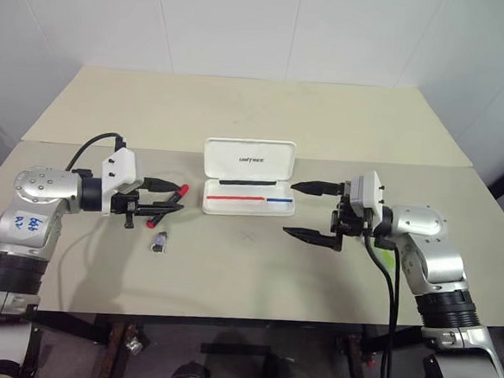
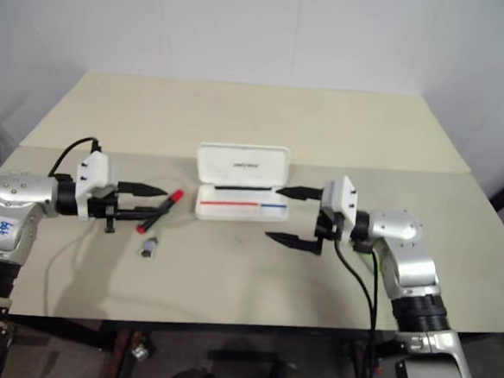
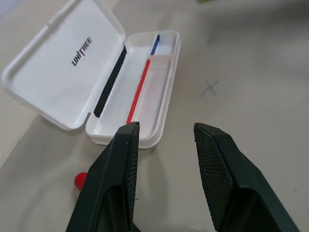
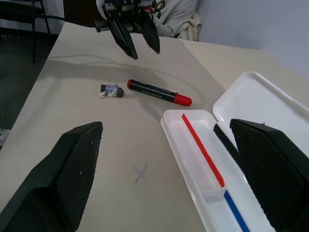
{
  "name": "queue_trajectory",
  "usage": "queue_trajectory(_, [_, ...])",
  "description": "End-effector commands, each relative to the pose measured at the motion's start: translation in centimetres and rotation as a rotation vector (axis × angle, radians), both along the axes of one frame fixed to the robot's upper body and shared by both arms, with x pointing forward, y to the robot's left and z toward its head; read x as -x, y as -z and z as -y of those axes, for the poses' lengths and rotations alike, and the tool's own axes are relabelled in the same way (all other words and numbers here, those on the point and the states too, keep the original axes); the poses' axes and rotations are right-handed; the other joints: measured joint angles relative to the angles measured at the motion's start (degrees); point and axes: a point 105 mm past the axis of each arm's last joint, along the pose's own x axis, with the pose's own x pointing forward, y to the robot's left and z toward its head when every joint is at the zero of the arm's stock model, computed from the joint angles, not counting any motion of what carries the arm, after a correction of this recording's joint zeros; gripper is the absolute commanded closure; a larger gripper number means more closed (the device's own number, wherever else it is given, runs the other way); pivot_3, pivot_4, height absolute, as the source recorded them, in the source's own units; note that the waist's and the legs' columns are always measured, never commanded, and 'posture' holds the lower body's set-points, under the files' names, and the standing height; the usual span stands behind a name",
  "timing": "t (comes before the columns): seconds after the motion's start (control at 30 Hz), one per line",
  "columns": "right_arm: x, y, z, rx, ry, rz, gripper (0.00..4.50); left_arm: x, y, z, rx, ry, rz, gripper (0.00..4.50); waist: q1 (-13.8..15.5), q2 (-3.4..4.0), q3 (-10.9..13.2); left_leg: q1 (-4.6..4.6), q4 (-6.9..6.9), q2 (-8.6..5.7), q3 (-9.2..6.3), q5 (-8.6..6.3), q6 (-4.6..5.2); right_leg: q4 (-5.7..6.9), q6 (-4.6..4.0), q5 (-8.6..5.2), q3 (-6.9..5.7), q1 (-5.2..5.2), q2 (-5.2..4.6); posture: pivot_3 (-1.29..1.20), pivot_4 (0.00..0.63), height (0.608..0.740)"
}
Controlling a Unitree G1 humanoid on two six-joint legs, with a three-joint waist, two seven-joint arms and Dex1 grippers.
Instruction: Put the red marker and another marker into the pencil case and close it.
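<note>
The white pencil case (image 1: 247,199) lies open mid-table, its lid (image 1: 249,160) marked "UNITREE" folded back and a red and blue stripe inside. The red marker (image 4: 157,92), a dark barrel with a red cap, rests on the table to the case's left. My left gripper (image 1: 167,197) hovers just over it, fingers partly apart with nothing between them. My right gripper (image 1: 307,212) stands wide open and empty at the case's right end. Another marker, light green, shows as a sliver (image 2: 373,260) behind my right arm's cable.
A small dark grey stub (image 1: 157,245) lies near the red marker, toward the front edge. A pencilled cross (image 4: 140,174) marks the tabletop in front of the case. A second table (image 1: 241,102) adjoins at the back, against the white wall.
</note>
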Motion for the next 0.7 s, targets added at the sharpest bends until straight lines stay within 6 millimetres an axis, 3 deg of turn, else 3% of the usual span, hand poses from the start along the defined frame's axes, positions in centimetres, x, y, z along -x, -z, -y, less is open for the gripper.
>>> queue_trajectory(0.03, [0.0, -1.2, 0.2, -0.008, 0.003, 0.051, 0.0, -1.3, -0.2, 1.2, -0.056, 0.035, 0.019, 2.65, 0.02, 0.0, 0.0, 0.01, 0.0, 0.0, 0.01, 0.0, 0.0, 0.0, 0.0, 0.0, 0.01, 0.0, 0.0, 0.0, 0.15, 0.74])
queue_trajectory(0.33, [0.3, -1.5, 0.4, -0.033, 0.036, 0.066, 0.0, -4.5, 1.2, 4.2, -0.166, 0.112, -0.04, 2.65, -0.18, 0.0, 0.0, -0.02, 0.03, 0.01, 0.07, 0.01, -0.02, -0.03, 0.02, 0.01, 0.03, -0.01, 0.11, 0.0, 0.15, 0.74])
queue_trajectory(0.7, [0.8, -1.7, 0.8, -0.059, 0.093, 0.079, 0.0, -5.4, 3.2, 5.8, -0.268, 0.162, -0.088, 2.65, -0.14, -0.01, 0.0, -0.04, 0.04, 0.07, 0.12, 0.0, -0.01, -0.1, 0.03, 0.02, 0.09, -0.04, 0.2, 0.0, 0.15, 0.74])
